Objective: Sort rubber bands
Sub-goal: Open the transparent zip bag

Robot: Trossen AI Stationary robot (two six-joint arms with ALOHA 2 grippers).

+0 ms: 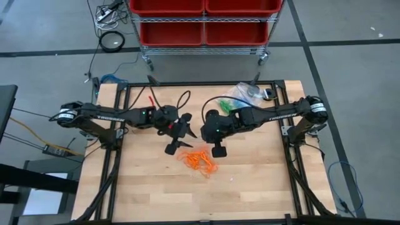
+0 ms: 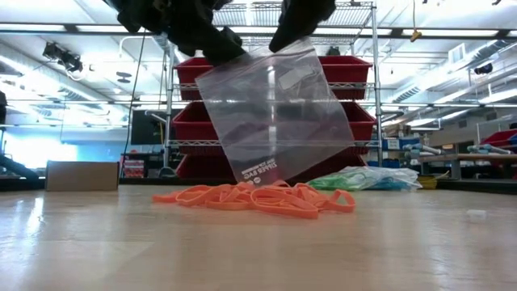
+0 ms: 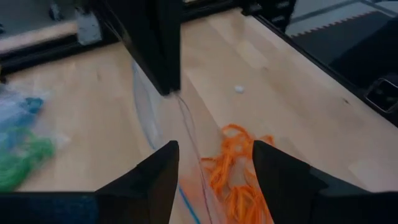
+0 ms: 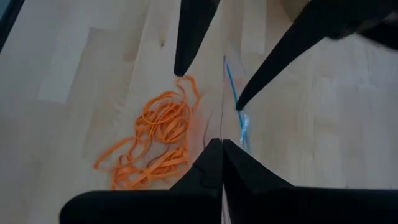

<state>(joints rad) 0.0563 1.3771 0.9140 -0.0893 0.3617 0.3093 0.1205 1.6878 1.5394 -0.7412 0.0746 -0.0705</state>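
Right gripper [image 4: 222, 149] pinches bag [image 2: 275, 113], blurring bands [image 2: 258, 198].

Floor: grey concrete [image 1: 350, 56] crossed by dark lines.
Worktop: light wood planks [image 1: 250, 187] inside a black frame.
Shelving: wire rack on casters [image 1: 203, 50] behind the worktop, holding red bins [image 2: 339, 69].
Box: brown cardboard box [image 2: 82, 175] near the rack.
Ceiling: strip lights [image 2: 440, 77], exposed pipes.

wooden table [image 1: 262, 181], orange rubber bands [image 1: 199, 160] (probably tangled)
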